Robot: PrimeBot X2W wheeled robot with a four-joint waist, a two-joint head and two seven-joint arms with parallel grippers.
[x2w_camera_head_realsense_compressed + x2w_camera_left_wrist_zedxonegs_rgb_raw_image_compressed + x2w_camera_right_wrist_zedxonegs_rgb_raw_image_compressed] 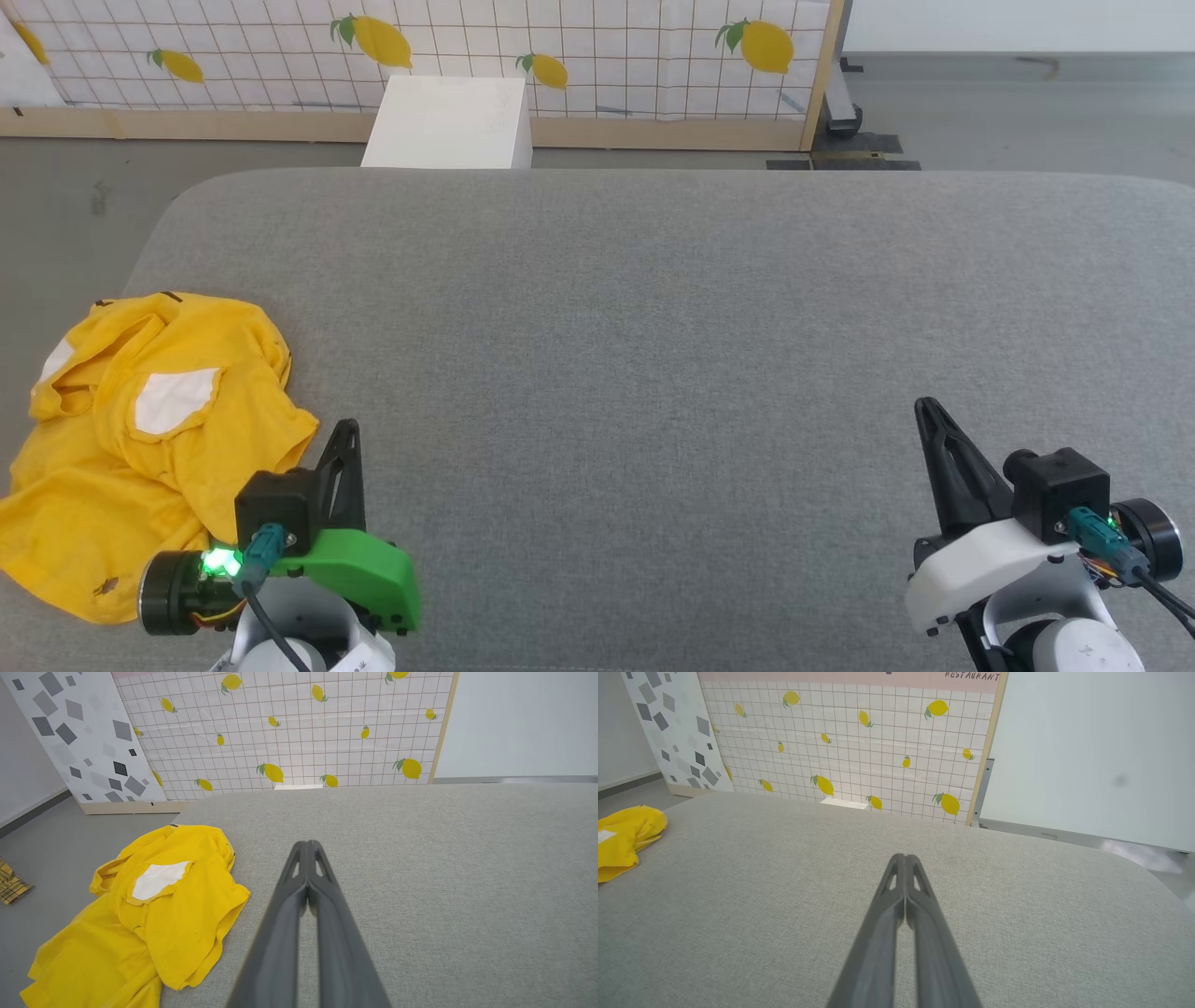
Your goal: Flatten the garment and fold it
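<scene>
Grey woven table top point(653, 308) w/ rounded far corners spreads out in front of me. Closest in, at the near edge, the left gripper point(346, 427) sits lower left on my head cam. Its two dark fingers are pressed together tip to tip w/ nothing between them, over bare fabric. The right gripper point(924, 403) is lower right, well apart from the left, and is likewise pinched fully closed & empty. Its wrist cam shows the tips meeting above the grey weave.

Just beside the left gripper, on its outer side, lies the garment point(140, 439): a bright yellow tee, crumpled in a heap at the table's left side. A white patch point(173, 399) faces up, plus a few short black marks. Its lower part looks to hang past the table's left edge. On the left wrist cam the cloth is clear of the fingers, not touching.

Further out, past the far edge, a white box point(448, 121) stands on the grey floor point(1027, 121). Behind it is a wood-framed panel point(607, 47) w/ grid lines & lemons. The left wrist cam also shows a board w/ grey shapes point(79, 732) and, on the floor, a scrap of plaid cloth point(11, 884)
</scene>
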